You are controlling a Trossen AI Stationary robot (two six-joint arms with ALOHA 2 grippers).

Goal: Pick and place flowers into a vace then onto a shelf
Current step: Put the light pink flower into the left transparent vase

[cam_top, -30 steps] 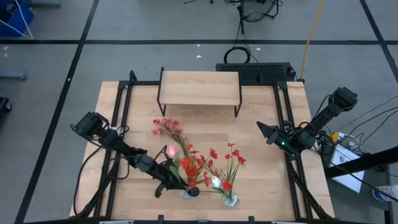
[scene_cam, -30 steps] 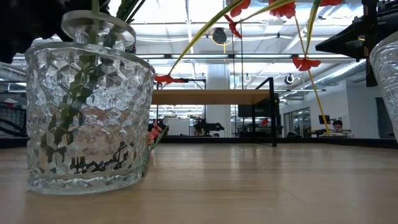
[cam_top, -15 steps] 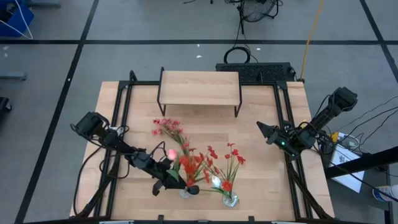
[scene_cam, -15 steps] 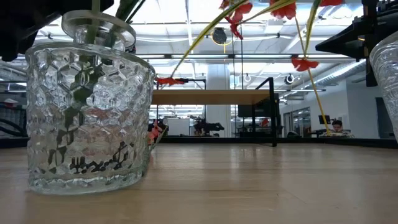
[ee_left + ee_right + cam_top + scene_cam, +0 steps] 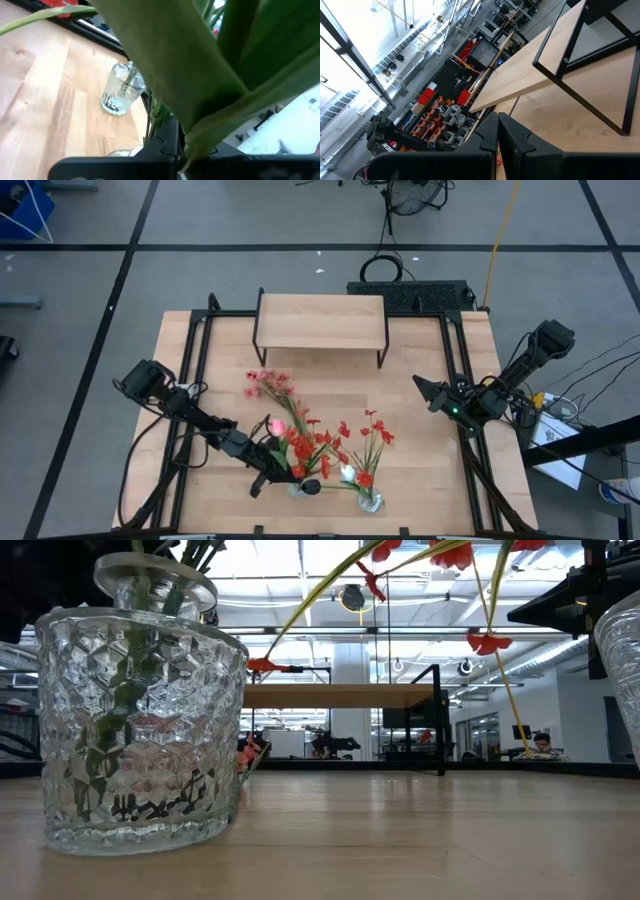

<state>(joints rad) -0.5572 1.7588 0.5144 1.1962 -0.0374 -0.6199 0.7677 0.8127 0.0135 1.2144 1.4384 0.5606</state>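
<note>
Just beside the near vase (image 5: 300, 488), the left hand (image 5: 283, 469) has just closed on the flowers (image 5: 300, 445), likely about to let go of them; the right hand (image 5: 424, 389) waits closed, well apart.

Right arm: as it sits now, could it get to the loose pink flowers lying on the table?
Probably yes. The right gripper waits shut at the table's right side, and the bare tabletop lies between it and the loose pink flowers. The shelf stands farther back, and the left gripper is occupied at the vase.
</note>
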